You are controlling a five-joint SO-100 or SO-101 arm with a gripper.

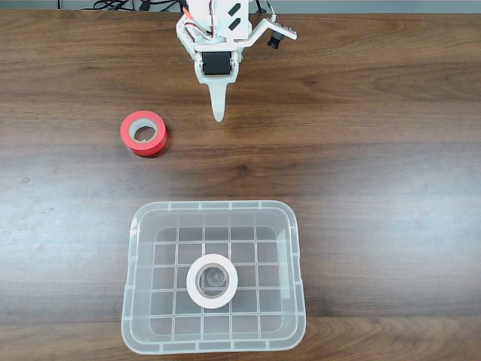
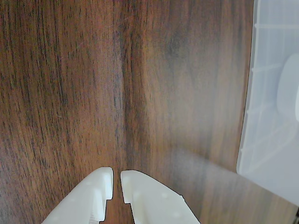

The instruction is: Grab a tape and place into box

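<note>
Fixed view: the tape (image 1: 212,280) lies flat on the grid floor of the box (image 1: 135,248), near its centre. The tool (image 1: 219,113) is above the worktop (image 1: 376,150), well apart from the box, fingers nearly pressed together and holding nothing. A red roll (image 1: 144,132) lies beside it.

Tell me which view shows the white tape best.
The fixed view. There the whole white tape shows as a ring, lying flat on the box floor near its middle. The wrist view catches just a blurred white edge of it behind the box wall.
</note>
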